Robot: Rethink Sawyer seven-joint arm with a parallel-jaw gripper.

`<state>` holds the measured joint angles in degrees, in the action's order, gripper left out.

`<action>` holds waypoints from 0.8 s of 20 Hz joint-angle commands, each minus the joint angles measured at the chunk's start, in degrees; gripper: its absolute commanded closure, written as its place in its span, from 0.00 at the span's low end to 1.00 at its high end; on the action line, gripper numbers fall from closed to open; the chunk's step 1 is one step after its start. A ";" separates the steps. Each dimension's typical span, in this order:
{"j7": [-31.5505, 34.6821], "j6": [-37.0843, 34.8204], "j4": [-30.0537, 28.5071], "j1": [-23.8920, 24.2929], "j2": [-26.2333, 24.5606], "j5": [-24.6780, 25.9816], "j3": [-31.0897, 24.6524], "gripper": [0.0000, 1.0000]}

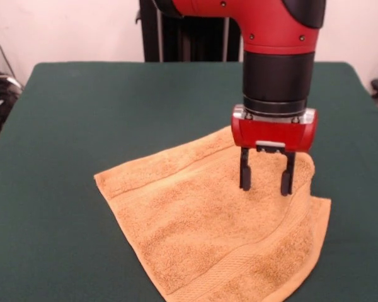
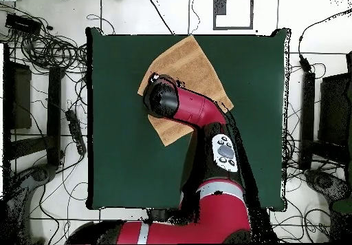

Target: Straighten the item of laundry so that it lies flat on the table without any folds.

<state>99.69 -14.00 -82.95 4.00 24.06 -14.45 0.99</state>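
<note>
Now the claw (image 1: 266, 178) stands open, its two black fingers (image 1: 244, 170) pointing down onto the orange-tan towel (image 1: 214, 233). That towel lies turned diamond-wise on the green surface (image 1: 82, 113), its corner beside the claw folded over, one corner nearing the surface's edge.

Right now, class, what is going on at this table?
A red and black robot arm is working on an orange-tan towel that lies on a dark green table. Its gripper hangs open over the towel's right part, fingertips at or just above the cloth and holding nothing. The towel is mostly spread out, set at an angle near the table's edge, but the corner beside the gripper looks folded over, so it is not yet fully flat.
</note>
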 commanded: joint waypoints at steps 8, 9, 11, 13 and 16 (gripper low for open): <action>9.02 -3.89 1.98 -1.73 -5.56 -0.37 -1.76 0.00; 8.38 -4.07 1.97 -1.27 -5.65 0.01 -1.85 0.00; 7.63 -3.56 1.72 -0.46 -5.91 0.63 -1.94 0.00; 7.06 -2.95 1.54 0.30 -6.48 1.21 -1.79 0.00; 5.65 -1.65 1.66 2.00 -7.92 2.28 -2.47 0.00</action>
<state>99.69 -14.00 -81.00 4.95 23.25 -14.44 0.49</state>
